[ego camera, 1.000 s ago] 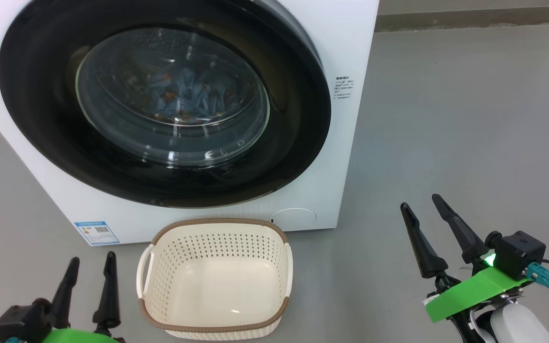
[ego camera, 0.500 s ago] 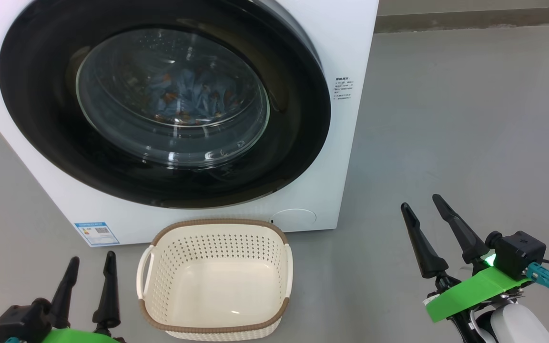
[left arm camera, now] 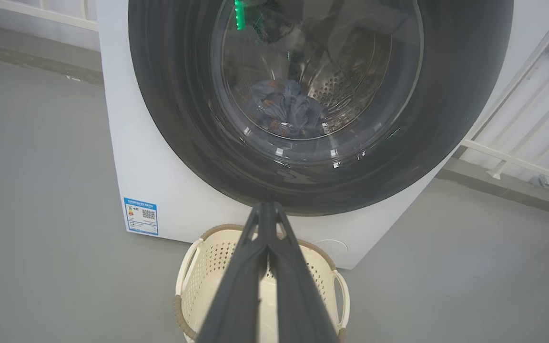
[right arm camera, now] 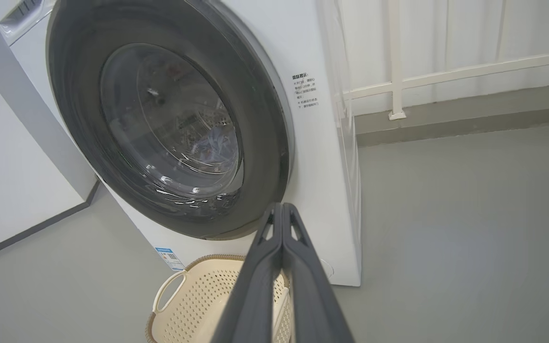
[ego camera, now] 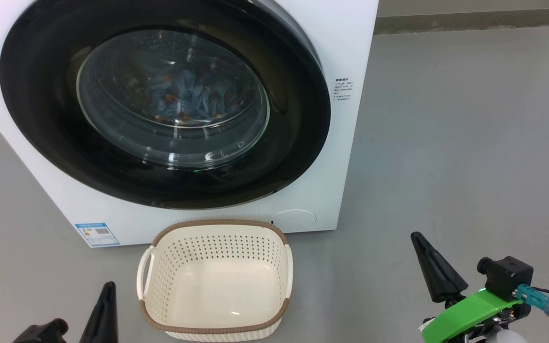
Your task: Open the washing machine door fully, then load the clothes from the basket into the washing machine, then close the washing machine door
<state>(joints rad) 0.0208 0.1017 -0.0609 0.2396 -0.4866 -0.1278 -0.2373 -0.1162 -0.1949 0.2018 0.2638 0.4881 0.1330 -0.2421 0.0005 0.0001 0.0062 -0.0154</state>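
1. Watching my left gripper and right gripper, both pinched shut and empty, near the cream perforated plastic basket.
2. Behind the glossy black round door sit light-blue printed clothes; if unlatched, it could swing open.

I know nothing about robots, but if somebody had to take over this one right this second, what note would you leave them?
The left pincer is shut and holds nothing, low to the left of the basket.
The right pincer is shut and holds nothing, off to the basket's right.
The clothes lie inside the washing machine, seen through the glass.
The door looks closed.
The basket is empty, on the floor in front of the machine.
Done, by the look of it: clothes loaded, door shut.
Left: nothing obvious. Whether the door has latched cannot be told.
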